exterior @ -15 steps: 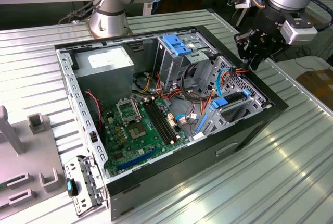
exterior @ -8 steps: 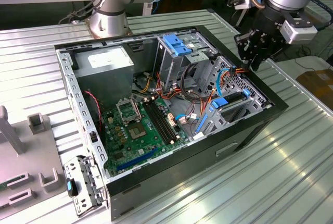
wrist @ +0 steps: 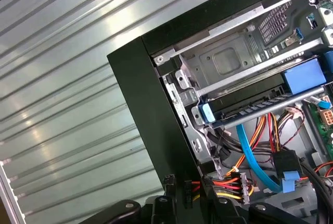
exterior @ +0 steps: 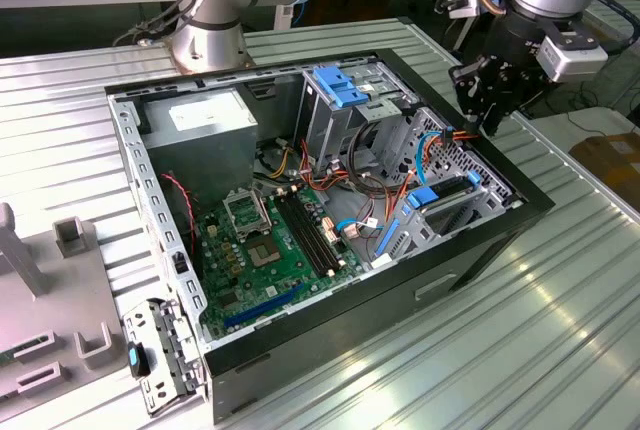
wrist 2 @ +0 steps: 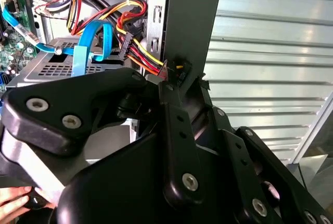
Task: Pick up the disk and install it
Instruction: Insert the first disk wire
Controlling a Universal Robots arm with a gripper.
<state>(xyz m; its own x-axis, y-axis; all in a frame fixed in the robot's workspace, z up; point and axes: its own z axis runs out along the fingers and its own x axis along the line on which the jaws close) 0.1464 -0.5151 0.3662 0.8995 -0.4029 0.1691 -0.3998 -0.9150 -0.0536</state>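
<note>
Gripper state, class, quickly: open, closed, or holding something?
Gripper: partly open; it sits by a wired connector at the computer case edge.

Black computer case (exterior: 470, 250), green circuit board (exterior: 265, 250), ribbed silver surface (exterior: 560, 340), grey box (exterior: 200, 153) with white sticker, bright blue bracket (exterior: 338, 85), light blue flat cable (wrist 2: 83, 52), red, yellow, orange and black wires (wrist 2: 136, 52), disk (wrist: 250, 108) dark-edged with blue clip
</note>
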